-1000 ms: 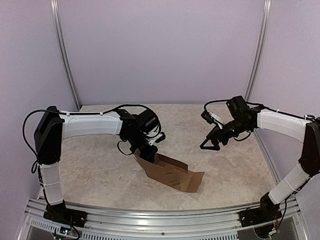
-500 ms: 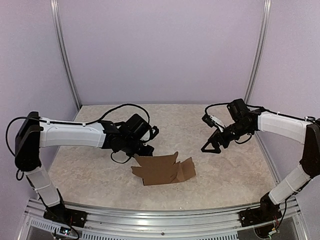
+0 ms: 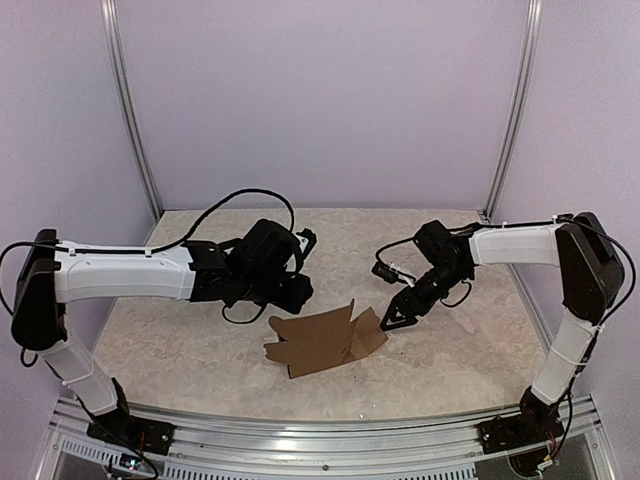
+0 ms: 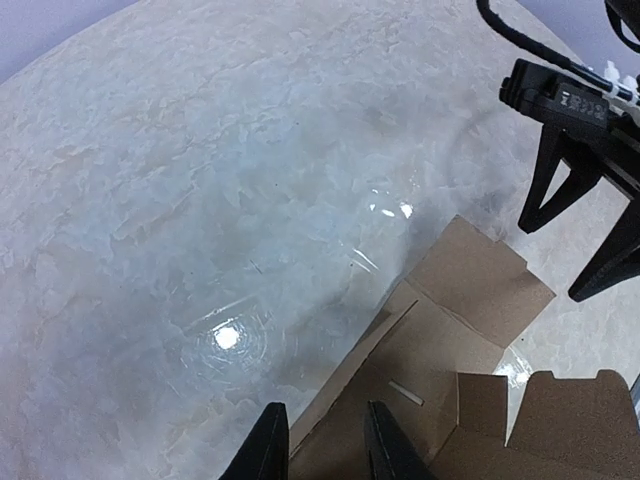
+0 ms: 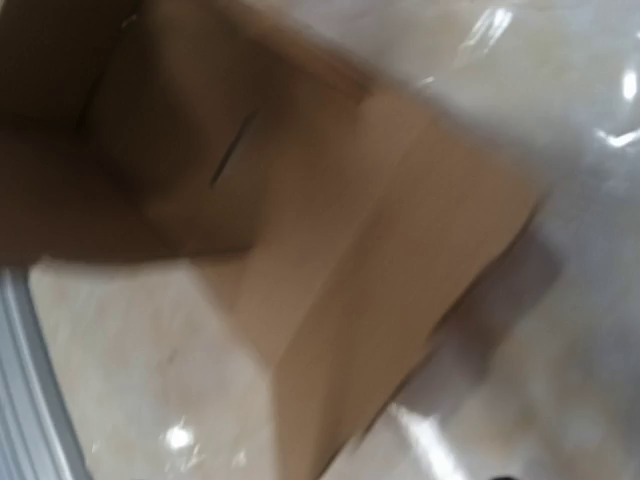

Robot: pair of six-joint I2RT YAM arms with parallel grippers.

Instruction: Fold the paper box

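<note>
The left claw (image 3: 292, 298) has its fingers (image 4: 272, 448) a little way apart. An edge of the paper box (image 3: 325, 340) shows in the gap. The right claw (image 3: 386, 322) is spread wide and holds nothing. The box lies on the table (image 3: 180, 350) between both claws, just beside the right claw's tips, with some flaps standing up.

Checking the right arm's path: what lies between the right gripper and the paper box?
Only bare table shows between right gripper and paper box, clearest in the left wrist view.
</note>
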